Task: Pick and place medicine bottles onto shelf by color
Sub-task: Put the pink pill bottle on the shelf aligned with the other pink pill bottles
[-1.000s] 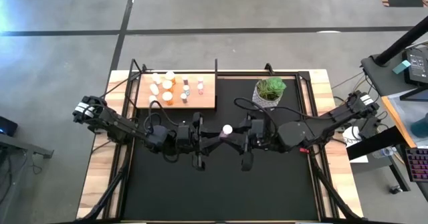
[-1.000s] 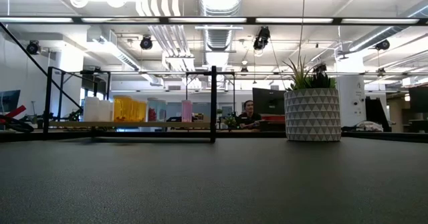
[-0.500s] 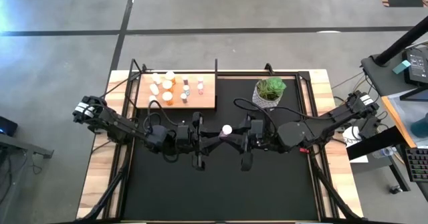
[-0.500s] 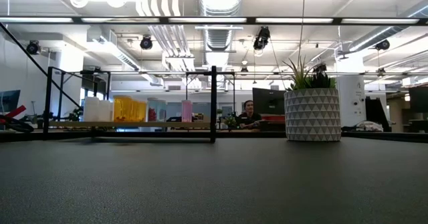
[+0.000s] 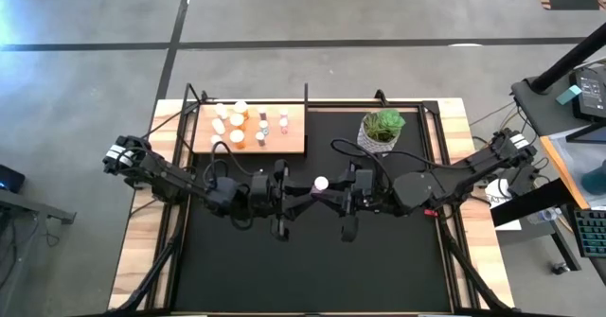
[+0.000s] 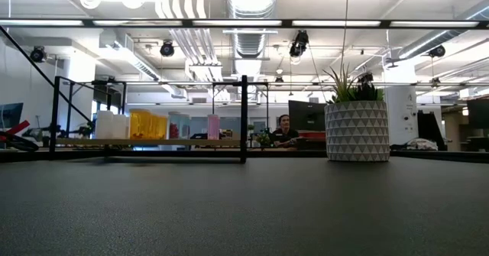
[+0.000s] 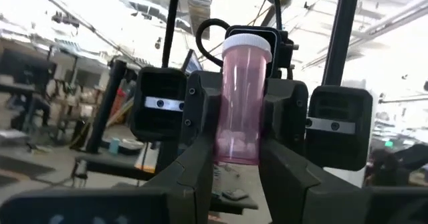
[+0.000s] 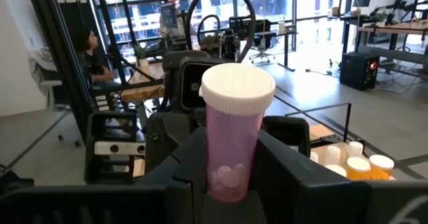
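A pink see-through medicine bottle [image 7: 241, 110] with a white cap [image 5: 322, 183] stands upright in the air over the middle of the black mat. My left gripper [image 5: 303, 190] comes at it from the table's left and my right gripper [image 5: 339, 192] from the right; both are shut on it. The wooden shelf [image 5: 251, 130] lies at the far left and carries several white, orange and pink bottles [image 5: 237, 123], standing on their bases. The low view shows the shelf [image 6: 153, 142] and those bottles [image 6: 149, 124], but neither gripper. My left gripper pinches the bottle's lower body [image 7: 235, 154] between its two fingers [image 7: 200, 167], coming from the table's left and slanting a little upward. The bottle stands upright, cap up, clear of the mat. My right gripper pinches the bottle's lower body [image 8: 231, 174] between its two fingers [image 8: 190, 164], about level, from the table's right. The bottle stays upright with its cap above the fingers, lifted clear.
A white patterned pot with a green plant [image 5: 382, 128] stands at the far right of the mat, right of the shelf. A black metal frame [image 5: 306, 95] edges the table's far side. A person [image 6: 284, 130] sits in the room beyond.
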`<state>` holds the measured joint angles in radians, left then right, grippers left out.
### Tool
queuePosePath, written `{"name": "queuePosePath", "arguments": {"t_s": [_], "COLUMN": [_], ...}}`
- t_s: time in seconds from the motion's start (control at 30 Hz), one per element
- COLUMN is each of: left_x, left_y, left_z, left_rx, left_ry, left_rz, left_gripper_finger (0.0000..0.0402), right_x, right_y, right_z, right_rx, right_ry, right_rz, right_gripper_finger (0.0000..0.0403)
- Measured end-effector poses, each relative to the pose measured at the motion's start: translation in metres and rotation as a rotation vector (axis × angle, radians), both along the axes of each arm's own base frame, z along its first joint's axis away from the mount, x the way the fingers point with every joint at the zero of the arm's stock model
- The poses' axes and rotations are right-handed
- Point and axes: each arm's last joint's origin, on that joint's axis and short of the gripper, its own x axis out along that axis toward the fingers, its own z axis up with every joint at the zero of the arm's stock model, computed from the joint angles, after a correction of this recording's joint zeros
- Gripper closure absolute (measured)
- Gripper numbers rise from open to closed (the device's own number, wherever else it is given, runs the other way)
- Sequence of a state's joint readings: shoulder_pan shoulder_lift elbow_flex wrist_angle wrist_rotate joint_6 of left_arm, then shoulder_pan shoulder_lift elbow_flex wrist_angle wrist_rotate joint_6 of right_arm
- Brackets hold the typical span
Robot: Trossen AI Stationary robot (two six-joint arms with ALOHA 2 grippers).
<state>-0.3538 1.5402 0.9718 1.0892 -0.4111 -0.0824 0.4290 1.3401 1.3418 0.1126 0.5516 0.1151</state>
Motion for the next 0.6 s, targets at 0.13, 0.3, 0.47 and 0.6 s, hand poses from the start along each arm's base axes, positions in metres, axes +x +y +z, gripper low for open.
{"name": "queuePosePath", "arguments": {"t_s": [0.13,0.3,0.47,0.6], "left_x": [0.001,0.003,0.005,0.007], "left_y": [-0.001,-0.002,-0.003,-0.004], "left_z": [-0.002,-0.006,-0.011,-0.022], "left_rx": [-0.016,-0.021,-0.039,-0.124], "left_ry": [0.021,0.065,0.116,0.261], "left_rz": [-0.036,-0.066,-0.086,-0.127], "left_gripper_finger": [0.0298,0.0256,0.0213,0.0193], "right_x": [-0.002,-0.005,-0.006,-0.01], "right_y": [-0.001,-0.002,-0.003,-0.004], "right_z": [0.0,0.001,0.0,0.003], "right_rx": [-0.011,-0.009,-0.015,-0.01], "right_ry": [0.015,0.02,0.051,0.108], "right_rz": [0.003,0.003,0.002,0.001], "right_gripper_finger": [0.031,0.031,0.031,0.031]}}
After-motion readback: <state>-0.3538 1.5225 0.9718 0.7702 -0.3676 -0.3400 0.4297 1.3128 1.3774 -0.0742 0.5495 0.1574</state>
